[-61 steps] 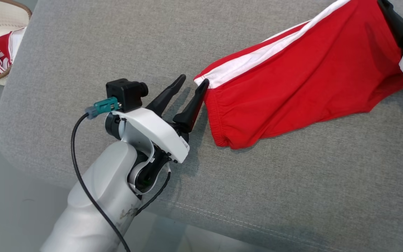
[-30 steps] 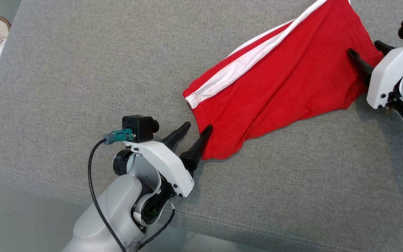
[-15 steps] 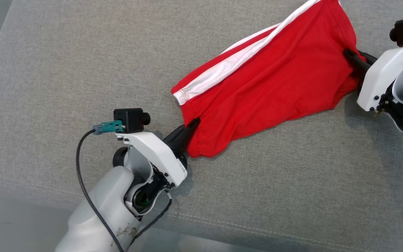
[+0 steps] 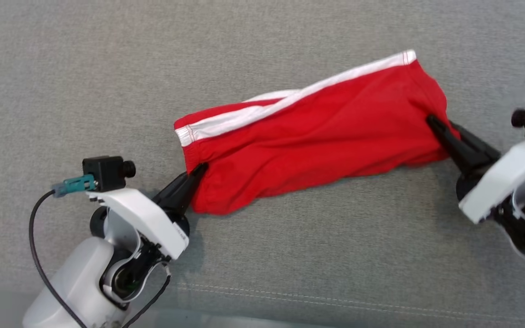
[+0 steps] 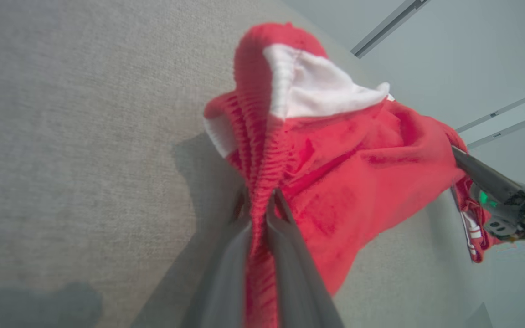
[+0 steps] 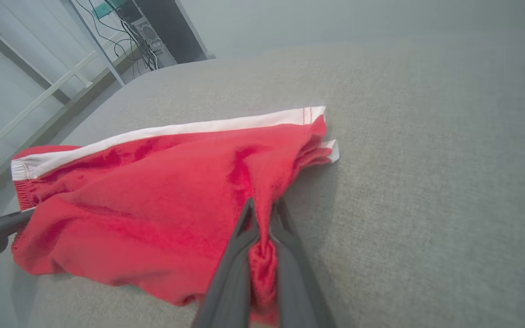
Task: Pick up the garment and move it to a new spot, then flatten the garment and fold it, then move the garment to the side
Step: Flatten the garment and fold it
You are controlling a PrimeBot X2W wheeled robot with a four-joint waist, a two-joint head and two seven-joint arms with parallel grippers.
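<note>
Shorts (image 4: 317, 136), red with a white stripe, stretch across the grey table (image 4: 290, 255), left hand (image 4: 201, 169) shut on the stretchy waistband, clear in its wrist view, right hand (image 4: 431, 120) shut on the leg end.

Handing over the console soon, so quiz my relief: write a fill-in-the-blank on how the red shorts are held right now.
1. The left gripper is shut on the garment's ribbed ____.
2. The right gripper is ____ on the garment's opposite end.
3. The stripe along the garment is ____.
4. The surface under the garment is ____ fabric.
Missing words: waistband; shut; white; grey.
</note>
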